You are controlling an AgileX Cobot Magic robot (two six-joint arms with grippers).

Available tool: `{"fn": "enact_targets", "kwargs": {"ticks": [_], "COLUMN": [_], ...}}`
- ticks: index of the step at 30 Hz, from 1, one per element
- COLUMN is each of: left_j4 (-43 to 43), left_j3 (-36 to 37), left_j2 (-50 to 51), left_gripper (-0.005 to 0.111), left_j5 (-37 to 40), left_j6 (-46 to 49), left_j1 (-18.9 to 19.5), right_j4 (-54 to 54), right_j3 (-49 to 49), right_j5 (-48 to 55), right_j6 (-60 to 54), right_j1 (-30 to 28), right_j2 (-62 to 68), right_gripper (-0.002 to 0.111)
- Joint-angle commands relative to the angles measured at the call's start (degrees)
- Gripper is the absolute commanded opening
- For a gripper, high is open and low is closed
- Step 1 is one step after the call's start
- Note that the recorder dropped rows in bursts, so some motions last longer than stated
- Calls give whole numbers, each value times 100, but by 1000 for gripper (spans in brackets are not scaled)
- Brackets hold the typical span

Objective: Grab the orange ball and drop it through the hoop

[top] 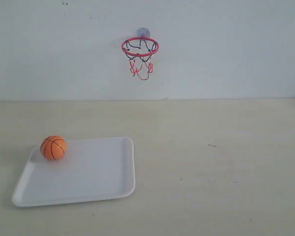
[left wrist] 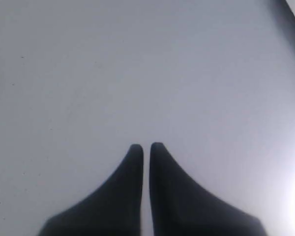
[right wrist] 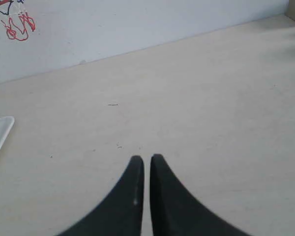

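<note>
We start close in. The left gripper (left wrist: 146, 146) has its two dark fingers all but together, only a thin slit between the tips, and nothing in them. It looks at a blank pale surface and we can't tell what that is. The right gripper (right wrist: 146, 158) is the same, pinched nearly shut and empty, hanging over the bare table (top: 211, 172). Neither arm shows in the exterior view.

Out on the table sits the white tray (top: 88, 182), on the left side. The ball (top: 53, 147) rests on its far left corner, just inside the rim. Neither wrist camera sees it, and the right one catches only a corner of the tray.

So by our reckoning the left arm is nearer and this pick is its job. The fingers must spread wide first. The ball is round, so no axis matters.

Farthest back, the hoop (top: 140, 55) hangs high on the wall (top: 226, 49), up and to the right of the ball, well apart from it.
</note>
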Motion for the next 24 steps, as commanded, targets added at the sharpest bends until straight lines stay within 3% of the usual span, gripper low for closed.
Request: {"fn": "enact_targets", "kwargs": {"ticks": [1, 5, 9, 10, 11, 12, 14, 17, 19, 21, 24], "left_j4": [277, 413, -290, -48, 289, 1221, 2709, 5740, 7586, 7586, 7586], "left_j3": [23, 23, -221, -625, -894, -1396, -2157, -3250, -4051, -4542, -4814], "left_j2": [-27, -27, 220, 554, 807, 1376, 2690, 4823, 6175, 7210, 7753], "left_gripper": [4, 4, 4, 4, 4, 4, 4, 4, 4, 4, 4], "left_j5": [-11, 676, 2377, 3095, 3317, 3617, 3636, 2740, 2041, 1566, 1148], "left_j6": [-273, -387, -921, -947, -1024, -1884, -3301, -5339, -5739, -5739, -5649], "left_j1": [-23, -23, -23, -23, -23, -57, -92, -92, -92, -13, -13], "right_j4": [-14, -14, -14, -14, -14, -14, -14, -14, -14, -14, -14], "right_j3": [-4, -4, -4, -4, -4, -4, -4, -4, -4, -4, -4], "right_j5": [-22, -22, -22, -22, -22, -22, -22, -22, -22, -22, -22], "right_j6": [18, 18, 18, 18, 18, 18, 18, 18, 18, 18, 18], "right_j1": [15, 15, 15, 15, 15, 15, 15, 15, 15, 15, 15], "right_j2": [-29, -29, -29, -29, -29, -29, -29, -29, -29, -29, -29], "right_gripper": [4, 4, 4, 4, 4, 4, 4, 4, 4, 4, 4]}}
